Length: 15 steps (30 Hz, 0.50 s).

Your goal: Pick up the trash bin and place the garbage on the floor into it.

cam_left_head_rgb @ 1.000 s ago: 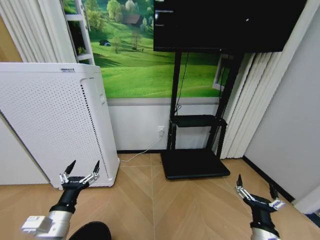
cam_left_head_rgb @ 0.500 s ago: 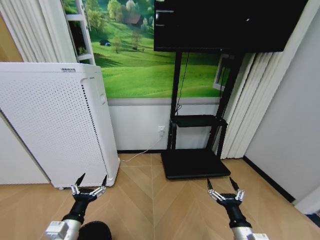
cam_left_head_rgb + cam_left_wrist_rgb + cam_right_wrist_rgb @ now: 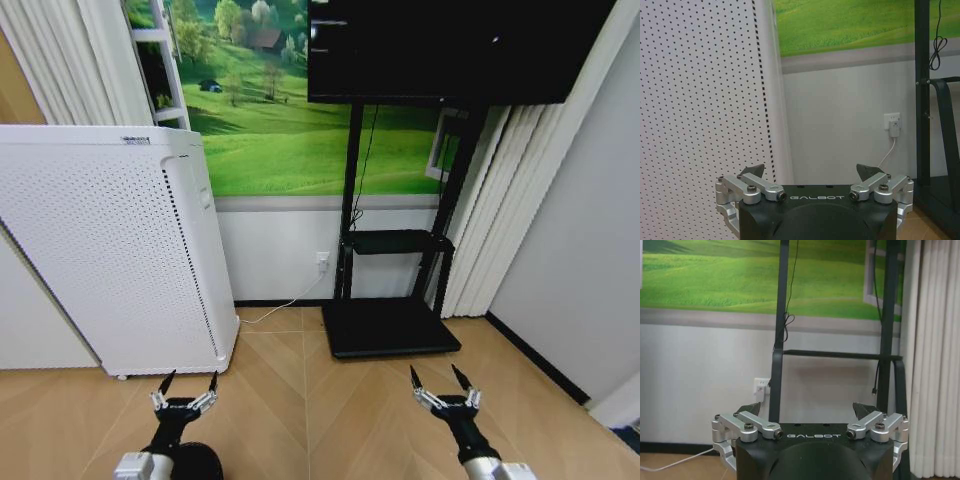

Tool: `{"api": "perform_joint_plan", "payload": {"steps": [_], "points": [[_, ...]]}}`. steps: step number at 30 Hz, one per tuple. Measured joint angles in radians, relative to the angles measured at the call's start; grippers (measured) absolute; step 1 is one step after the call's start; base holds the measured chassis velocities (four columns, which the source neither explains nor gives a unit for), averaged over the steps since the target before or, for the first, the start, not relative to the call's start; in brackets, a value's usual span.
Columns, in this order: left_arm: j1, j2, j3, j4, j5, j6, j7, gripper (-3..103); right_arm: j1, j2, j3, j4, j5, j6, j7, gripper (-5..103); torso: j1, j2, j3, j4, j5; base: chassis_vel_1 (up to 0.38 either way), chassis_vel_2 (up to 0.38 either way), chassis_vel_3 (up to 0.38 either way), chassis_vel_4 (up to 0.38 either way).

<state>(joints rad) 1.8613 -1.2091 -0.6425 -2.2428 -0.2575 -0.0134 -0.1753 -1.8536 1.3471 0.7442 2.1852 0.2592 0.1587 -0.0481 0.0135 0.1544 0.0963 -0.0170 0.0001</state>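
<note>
My left gripper (image 3: 190,378) hangs low over the wood floor, just in front of the white appliance's corner, with its fingers spread open and nothing between them. The left wrist view has the same open gripper (image 3: 810,170) facing the appliance's perforated side. My right gripper (image 3: 434,370) is open too, level with the left one, in front of the black stand's base. In the right wrist view that gripper (image 3: 806,407) faces the stand's legs. A black rounded shape (image 3: 200,462) sits at the bottom edge beside my left wrist; I cannot tell whether it is the trash bin. The garbage is out of view.
A tall white perforated appliance (image 3: 100,250) stands at the left against the wall. A black TV stand (image 3: 390,325) with a floor plate and a screen above fills the middle back. A cable runs from a wall outlet (image 3: 322,262). Curtains and a grey wall close the right.
Both arms have come down and drawn inward. The right gripper moved left from the far right edge; the left gripper sank and shifted right. Both stayed open.
</note>
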Motion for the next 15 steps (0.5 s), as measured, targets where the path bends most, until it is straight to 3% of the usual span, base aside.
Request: {"api": "perform_joint_plan", "payload": {"steps": [15], "points": [[0.002, -0.001, -0.003, -0.010, -0.007, 0.013, 0.005, 100, -0.004, -0.002, 0.007, 0.004, 0.010, -0.011, -0.029, 100, 0.000, 0.000, 0.000, -0.0001, -0.0001, 0.000, 0.000, 0.000, 0.000]]}}
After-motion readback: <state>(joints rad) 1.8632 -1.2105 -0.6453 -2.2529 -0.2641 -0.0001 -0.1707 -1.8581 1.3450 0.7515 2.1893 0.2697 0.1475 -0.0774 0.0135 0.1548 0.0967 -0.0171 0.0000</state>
